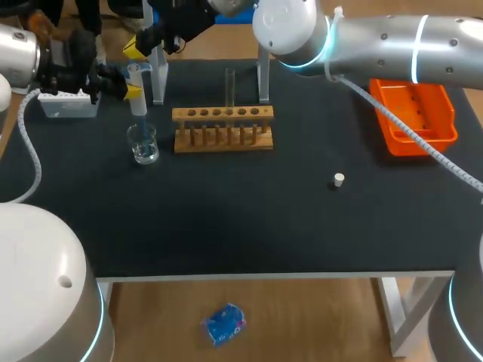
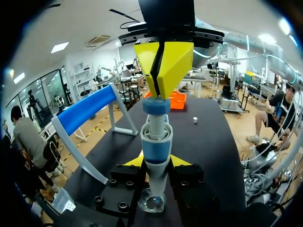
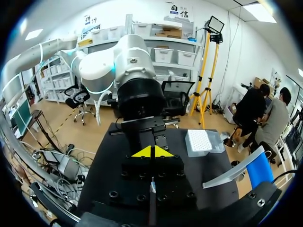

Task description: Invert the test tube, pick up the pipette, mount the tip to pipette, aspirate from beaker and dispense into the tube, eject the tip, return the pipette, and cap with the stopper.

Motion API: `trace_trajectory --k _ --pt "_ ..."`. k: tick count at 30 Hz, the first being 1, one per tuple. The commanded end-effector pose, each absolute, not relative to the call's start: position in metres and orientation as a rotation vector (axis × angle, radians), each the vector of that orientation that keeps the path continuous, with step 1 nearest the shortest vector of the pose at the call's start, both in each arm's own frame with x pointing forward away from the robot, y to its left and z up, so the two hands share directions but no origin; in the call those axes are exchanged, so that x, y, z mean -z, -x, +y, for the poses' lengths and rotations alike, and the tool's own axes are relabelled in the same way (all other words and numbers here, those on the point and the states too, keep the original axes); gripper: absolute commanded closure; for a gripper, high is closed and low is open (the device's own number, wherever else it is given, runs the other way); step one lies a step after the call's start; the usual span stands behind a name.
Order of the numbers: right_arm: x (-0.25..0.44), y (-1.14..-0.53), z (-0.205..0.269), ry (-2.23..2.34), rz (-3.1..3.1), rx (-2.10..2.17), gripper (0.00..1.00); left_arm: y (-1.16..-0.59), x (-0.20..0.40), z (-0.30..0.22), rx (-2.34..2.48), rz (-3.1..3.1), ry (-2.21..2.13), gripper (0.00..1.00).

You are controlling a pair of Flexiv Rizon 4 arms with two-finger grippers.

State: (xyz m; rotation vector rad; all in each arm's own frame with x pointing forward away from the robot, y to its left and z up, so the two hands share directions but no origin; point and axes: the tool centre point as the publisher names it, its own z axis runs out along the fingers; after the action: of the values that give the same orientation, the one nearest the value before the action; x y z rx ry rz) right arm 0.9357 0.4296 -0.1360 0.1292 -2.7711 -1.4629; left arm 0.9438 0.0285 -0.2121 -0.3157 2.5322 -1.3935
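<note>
Black table bears rack, beaker; left gripper grasps pipette; right gripper clenched.

One pipette, one beaker, one wooden rack, one test tube, one white stopper, one orange tray, one tip box and one blue stand are showing at the table. Two arms are hanging over it, a left arm and a right arm.
</note>
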Motion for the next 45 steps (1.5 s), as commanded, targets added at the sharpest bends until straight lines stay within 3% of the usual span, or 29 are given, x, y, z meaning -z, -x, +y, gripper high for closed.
trace_trajectory --k 1,27,45 --pt "0.142 -0.936 0.43 -0.127 -2.768 1.458 1.0 -0.944 0.209 0.029 1.396 2.528 0.315 1.0" --pt "0.166 -0.929 0.425 -0.074 -2.733 1.441 1.0 -0.944 0.209 0.029 1.396 2.528 0.315 1.0" --pt "0.119 -0.925 0.421 -0.142 -2.745 1.521 1.0 -0.944 0.209 0.029 1.396 2.528 0.315 1.0"
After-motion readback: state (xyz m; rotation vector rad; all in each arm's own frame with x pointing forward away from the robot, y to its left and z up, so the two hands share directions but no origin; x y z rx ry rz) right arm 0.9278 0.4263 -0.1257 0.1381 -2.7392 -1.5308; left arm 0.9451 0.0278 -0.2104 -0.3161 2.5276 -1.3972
